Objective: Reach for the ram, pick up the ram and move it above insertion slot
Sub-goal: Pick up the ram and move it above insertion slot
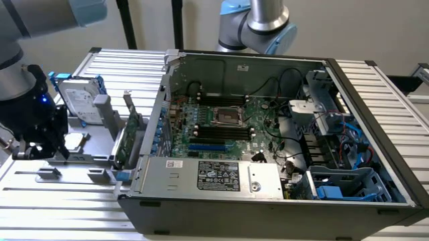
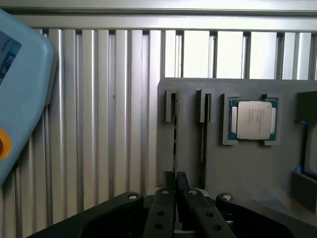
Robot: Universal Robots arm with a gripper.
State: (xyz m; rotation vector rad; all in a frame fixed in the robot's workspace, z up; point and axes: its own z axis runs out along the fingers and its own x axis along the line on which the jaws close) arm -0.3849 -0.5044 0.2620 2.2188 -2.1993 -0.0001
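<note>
The end effector [image 2: 176,176] has its two black fingers [image 2: 165,198] pressed almost together, with just a narrow gap between the tips. Into this gap runs a thin dark edge, which I take for the ram [image 2: 174,141] standing on its long edge in a slot of the grey fixture plate [image 2: 247,168]. So I read the fingers as pinching the ram, low at the plate. The other end of the ram sits in a small grey bracket [image 2: 170,106]. Just beside it is a second slot [image 2: 203,144] with a bracket of its own, and I cannot tell if something stands in that one. Next on the same plate lies a processor chip [image 2: 253,119] with a silver lid, flat in its recess. The plate rests on the counter [image 2: 99,129] of ribbed aluminium profiles.

In the exterior view the plate carries also a hard drive in a blue frame [image 1: 80,103] and an upright green expansion card [image 1: 128,134], both toward the exterior view's right of the end effector. Further to that side stands the open computer case [image 1: 268,213], well apart from the ram. The black insertion slots [image 1: 221,133] on its motherboard [image 1: 261,143] lie beside the processor socket [image 1: 224,116].
</note>
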